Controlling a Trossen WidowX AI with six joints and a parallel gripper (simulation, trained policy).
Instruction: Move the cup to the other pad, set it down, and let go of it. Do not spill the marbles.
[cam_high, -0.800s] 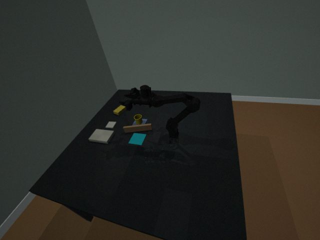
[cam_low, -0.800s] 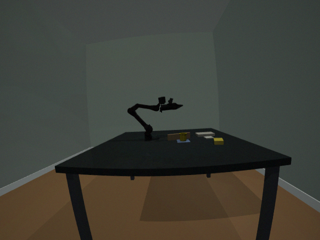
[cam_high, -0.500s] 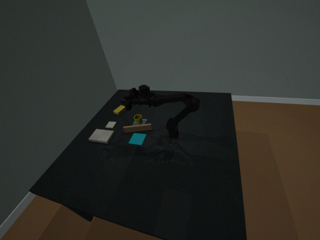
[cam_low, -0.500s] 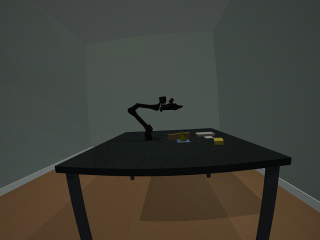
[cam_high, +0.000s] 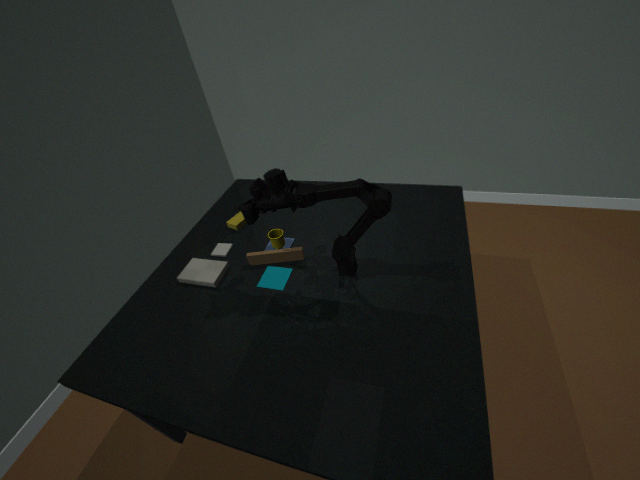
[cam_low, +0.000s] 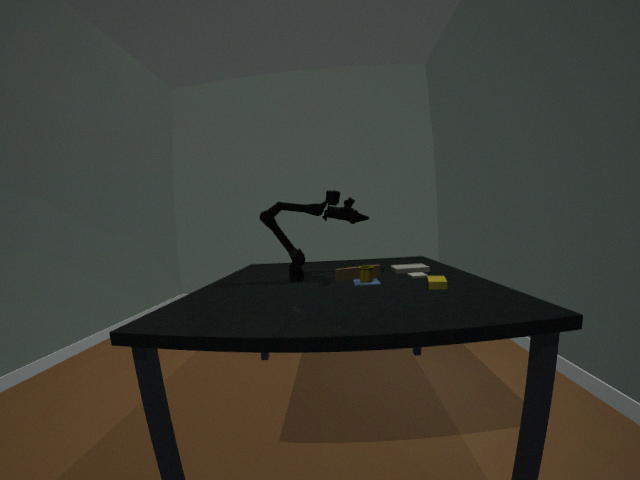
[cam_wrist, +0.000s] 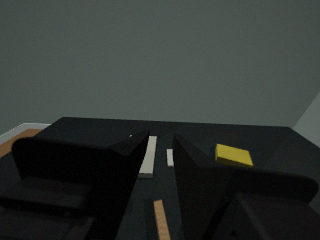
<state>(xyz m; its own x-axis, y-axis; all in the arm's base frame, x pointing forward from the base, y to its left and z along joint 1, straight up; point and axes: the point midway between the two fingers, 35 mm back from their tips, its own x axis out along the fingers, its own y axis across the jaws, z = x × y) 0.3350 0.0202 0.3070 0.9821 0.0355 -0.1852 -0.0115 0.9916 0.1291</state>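
Observation:
The yellow cup (cam_high: 277, 240) (cam_low: 366, 274) stands upright on the blue pad (cam_high: 290, 241) (cam_low: 357, 282). No marbles can be made out in it. The teal pad (cam_high: 274, 277) lies on the other side of the wooden bar and bears nothing. My gripper (cam_high: 249, 219) (cam_low: 368, 217) (cam_wrist: 161, 136) is in the air, well above the table and the cup's height. Its fingers stand partly open with a narrow gap and nothing between them. The cup and both pads do not show in the wrist view.
A wooden bar (cam_high: 275, 256) (cam_low: 343, 274) (cam_wrist: 161, 220) stands between the pads. A large pale slab (cam_high: 203, 271) (cam_low: 409, 268) (cam_wrist: 148, 157), a small white tile (cam_high: 221, 249) (cam_low: 417, 274) (cam_wrist: 170, 157) and a yellow block (cam_high: 236, 221) (cam_low: 437, 282) (cam_wrist: 233, 155) lie beyond them.

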